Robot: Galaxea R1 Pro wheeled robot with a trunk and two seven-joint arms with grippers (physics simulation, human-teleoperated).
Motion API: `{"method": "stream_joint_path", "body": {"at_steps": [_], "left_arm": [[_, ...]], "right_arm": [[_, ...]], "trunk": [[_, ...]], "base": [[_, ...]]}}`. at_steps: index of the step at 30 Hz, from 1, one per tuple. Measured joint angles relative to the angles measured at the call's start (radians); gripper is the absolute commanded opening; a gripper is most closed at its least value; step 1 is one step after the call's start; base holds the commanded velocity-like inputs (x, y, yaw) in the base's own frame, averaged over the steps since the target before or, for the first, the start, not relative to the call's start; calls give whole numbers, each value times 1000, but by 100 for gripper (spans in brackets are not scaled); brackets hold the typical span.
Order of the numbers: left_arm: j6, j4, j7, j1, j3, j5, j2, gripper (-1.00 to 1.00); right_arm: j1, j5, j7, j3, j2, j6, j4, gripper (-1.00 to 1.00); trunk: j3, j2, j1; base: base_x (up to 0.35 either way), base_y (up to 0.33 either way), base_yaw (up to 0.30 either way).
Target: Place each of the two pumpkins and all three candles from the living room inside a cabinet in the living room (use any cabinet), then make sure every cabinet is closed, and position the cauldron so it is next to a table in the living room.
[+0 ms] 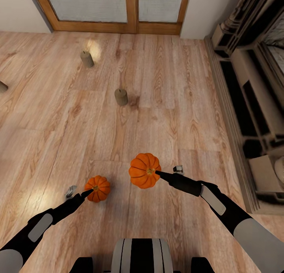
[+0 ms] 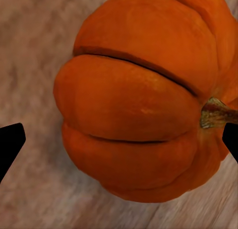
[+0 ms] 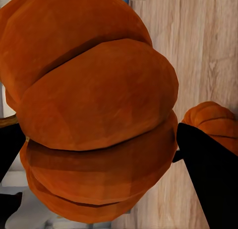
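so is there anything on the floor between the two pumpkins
No. In the head view, only bare wood floor separates the left pumpkin from the right pumpkin. The candles stand farther off, toward the doors.

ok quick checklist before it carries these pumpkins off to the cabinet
1. Right claw on the larger-looking pumpkin: ok, fingers on both sides in the right wrist view.
2. Left claw on the other pumpkin: not yet, fingertips flank it with a gap beside one.
3. Either pumpkin lifted off the floor: cannot tell.
4. Candles ahead: not ok, upright on the floor.
5. Cabinet located: cannot tell.
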Motion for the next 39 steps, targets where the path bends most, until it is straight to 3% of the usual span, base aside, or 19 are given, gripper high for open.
{"method": "stream_joint_path", "body": {"at_steps": [23, 24, 39], "left_arm": [[0, 0, 0, 0, 2, 0, 2, 100], [0, 0, 0, 0, 2, 0, 2, -100], [1, 0, 0, 0, 4, 3, 2, -100]], "right_arm": [[0, 0, 1, 0, 0, 0, 0, -100], [0, 0, 1, 0, 0, -1, 0, -100], [0, 0, 1, 0, 0, -1, 1, -100]], "trunk": [[0, 0, 0], [0, 0, 0], [0, 0, 0]], "base": [[39, -24, 0], [0, 0, 0], [0, 0, 0]]}}
